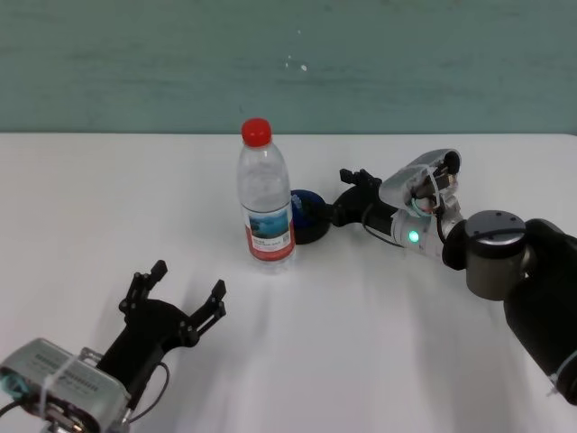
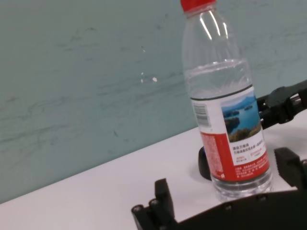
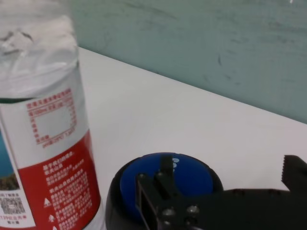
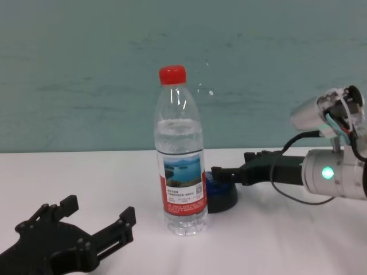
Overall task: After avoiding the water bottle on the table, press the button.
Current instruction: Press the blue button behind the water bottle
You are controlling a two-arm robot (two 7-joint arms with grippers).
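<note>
The water bottle (image 1: 266, 194) stands upright near the middle of the white tabletop (image 1: 90, 207), toward its far edge; the blue button (image 1: 306, 215) sits just beside it, partly hidden behind its right side. The right gripper (image 1: 345, 191) reaches in from the right edge with its fingers spread, holding nothing, one fingertip over the button's dome. The left gripper (image 1: 185, 293) rests near the tabletop's near-left corner, jaws wide and empty.
</note>
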